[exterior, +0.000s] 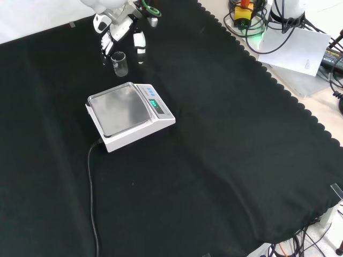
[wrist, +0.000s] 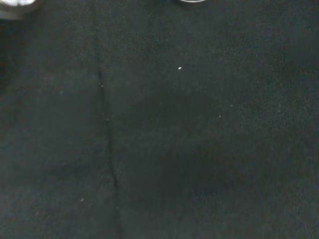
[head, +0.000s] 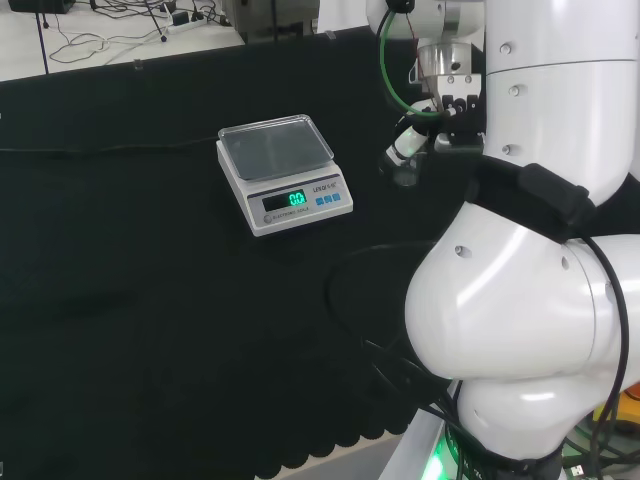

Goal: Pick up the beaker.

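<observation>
Small clear beaker (exterior: 119, 64) upright on black cloth, apparently empty.

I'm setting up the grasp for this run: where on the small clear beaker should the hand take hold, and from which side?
Probably around the side wall of the beaker, at mid-height. It stands upright on the cloth, open mouth up, so fingers and thumb can close on opposite sides. Come from above and behind, where the hand hangs in the front view; the scale blocks the near side.
</observation>
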Action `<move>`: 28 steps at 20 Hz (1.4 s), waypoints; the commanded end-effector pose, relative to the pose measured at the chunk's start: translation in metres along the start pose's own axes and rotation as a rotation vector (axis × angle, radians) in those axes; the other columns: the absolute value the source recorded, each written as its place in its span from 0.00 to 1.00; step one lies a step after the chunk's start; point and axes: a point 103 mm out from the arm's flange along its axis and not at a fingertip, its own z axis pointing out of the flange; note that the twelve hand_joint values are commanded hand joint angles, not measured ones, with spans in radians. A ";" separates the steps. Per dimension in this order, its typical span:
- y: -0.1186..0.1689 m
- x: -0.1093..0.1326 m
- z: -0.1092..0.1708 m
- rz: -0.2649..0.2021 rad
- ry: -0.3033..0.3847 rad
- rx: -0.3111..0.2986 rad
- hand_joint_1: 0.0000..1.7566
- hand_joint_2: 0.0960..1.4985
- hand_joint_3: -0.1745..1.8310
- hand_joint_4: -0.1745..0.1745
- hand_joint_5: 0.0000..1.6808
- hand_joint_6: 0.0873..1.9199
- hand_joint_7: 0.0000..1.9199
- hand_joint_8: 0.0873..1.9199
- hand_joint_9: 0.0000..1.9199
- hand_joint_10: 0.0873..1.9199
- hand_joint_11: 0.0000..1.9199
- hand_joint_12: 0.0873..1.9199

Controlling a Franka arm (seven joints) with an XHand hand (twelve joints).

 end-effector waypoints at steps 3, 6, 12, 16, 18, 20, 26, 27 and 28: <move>0.015 -0.006 0.004 -0.002 -0.003 -0.019 0.36 0.44 0.18 0.59 0.17 0.00 0.05 0.28 0.02 0.41 0.00 0.70; 0.017 -0.005 0.002 -0.012 -0.027 -0.091 0.43 0.47 0.21 0.54 0.24 0.00 0.09 0.30 0.13 0.42 0.09 0.73; 0.019 0.009 -0.002 -0.066 -0.064 -0.321 0.80 0.63 0.20 0.03 0.50 0.46 0.37 0.41 0.48 0.39 0.49 0.56; 0.021 0.015 -0.015 -0.083 -0.104 -0.333 0.85 0.73 0.09 0.00 0.49 0.59 0.38 0.59 0.51 0.54 0.48 0.65; 0.019 0.017 -0.028 -0.091 -0.139 -0.323 0.85 0.75 0.09 0.00 0.46 0.62 0.36 0.62 0.49 0.59 0.45 0.68; 0.015 0.017 -0.045 -0.094 -0.164 -0.306 0.85 0.75 0.09 0.00 0.46 0.63 0.36 0.62 0.50 0.60 0.44 0.69; -0.006 0.016 -0.103 -0.107 -0.192 -0.218 0.85 0.75 0.09 0.00 0.46 0.62 0.37 0.61 0.52 0.59 0.43 0.70; -0.009 0.016 -0.113 -0.107 -0.191 -0.217 0.85 0.75 0.09 0.00 0.46 0.62 0.37 0.61 0.52 0.58 0.43 0.70; -0.014 0.017 -0.124 -0.104 -0.196 -0.224 0.85 0.75 0.09 0.00 0.46 0.62 0.37 0.61 0.52 0.58 0.43 0.70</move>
